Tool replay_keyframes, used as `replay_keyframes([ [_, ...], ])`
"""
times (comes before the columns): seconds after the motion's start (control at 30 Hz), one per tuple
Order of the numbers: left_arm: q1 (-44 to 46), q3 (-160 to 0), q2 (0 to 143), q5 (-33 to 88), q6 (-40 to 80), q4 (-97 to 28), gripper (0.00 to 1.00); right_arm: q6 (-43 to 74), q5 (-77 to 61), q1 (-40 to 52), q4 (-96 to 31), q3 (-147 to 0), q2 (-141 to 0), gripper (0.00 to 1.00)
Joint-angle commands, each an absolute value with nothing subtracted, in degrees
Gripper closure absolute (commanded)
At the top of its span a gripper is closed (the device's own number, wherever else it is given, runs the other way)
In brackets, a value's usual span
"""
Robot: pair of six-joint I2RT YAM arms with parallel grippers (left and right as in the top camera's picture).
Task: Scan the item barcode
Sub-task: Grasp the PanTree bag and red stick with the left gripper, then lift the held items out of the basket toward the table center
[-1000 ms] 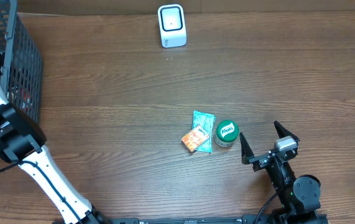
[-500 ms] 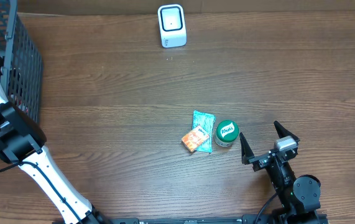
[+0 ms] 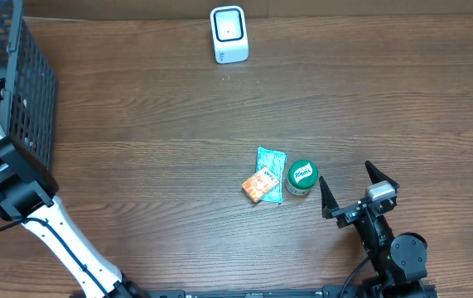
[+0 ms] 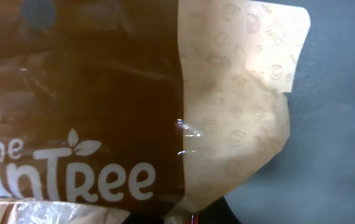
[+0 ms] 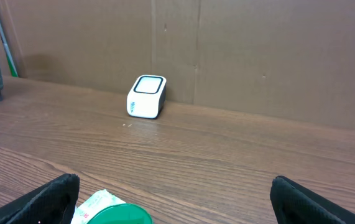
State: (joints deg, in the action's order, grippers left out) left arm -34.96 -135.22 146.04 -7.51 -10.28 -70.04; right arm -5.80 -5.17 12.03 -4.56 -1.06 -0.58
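Note:
A brown and tan snack bag (image 4: 165, 112) with white lettering fills the left wrist view, lying on a grey floor. Its lower edge narrows into my left gripper (image 4: 189, 219), which is shut on it at the bottom of the frame. From overhead the left arm (image 3: 8, 174) reaches into the grey plastic basket (image 3: 29, 83), and the gripper itself is hidden there. The white barcode scanner (image 3: 229, 34) stands at the table's far edge, also seen as scanner (image 5: 147, 96). My right gripper (image 3: 359, 184) rests open near the front right, empty.
A green-lidded jar (image 3: 301, 176), a teal packet (image 3: 271, 165) and an orange packet (image 3: 260, 184) lie together just left of the right gripper. The jar lid (image 5: 118, 214) shows low between the right fingers (image 5: 53, 199). A brown wall backs the table.
The left arm has shifted slightly at the basket. The right arm and the table items have not moved.

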Motion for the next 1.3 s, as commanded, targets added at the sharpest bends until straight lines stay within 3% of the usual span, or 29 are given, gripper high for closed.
replay_keyframes([
  [0.0, -35.40, -135.24, 148.40, 1.23, -10.28, -72.27, 0.96, -5.58, -5.39, 12.19, -4.36, -0.47, -0.23, 0.00],
  [0.5, -35.40, -142.30, 133.56, 5.34, -5.45, -73.56, 0.96, -5.58, -5.39, 12.19, -4.36, -0.47, -0.23, 0.00],
  [0.9, -35.20, -142.30, 112.71, 5.30, 2.39, -69.54, 0.96, -5.58, -5.39, 12.19, -4.36, -0.47, -0.23, 0.00],
  [1.27, -30.09, -142.30, 99.09, 16.38, 6.46, -77.58, 0.96, -5.58, -5.39, 12.19, -4.36, -0.47, -0.23, 0.00],
])
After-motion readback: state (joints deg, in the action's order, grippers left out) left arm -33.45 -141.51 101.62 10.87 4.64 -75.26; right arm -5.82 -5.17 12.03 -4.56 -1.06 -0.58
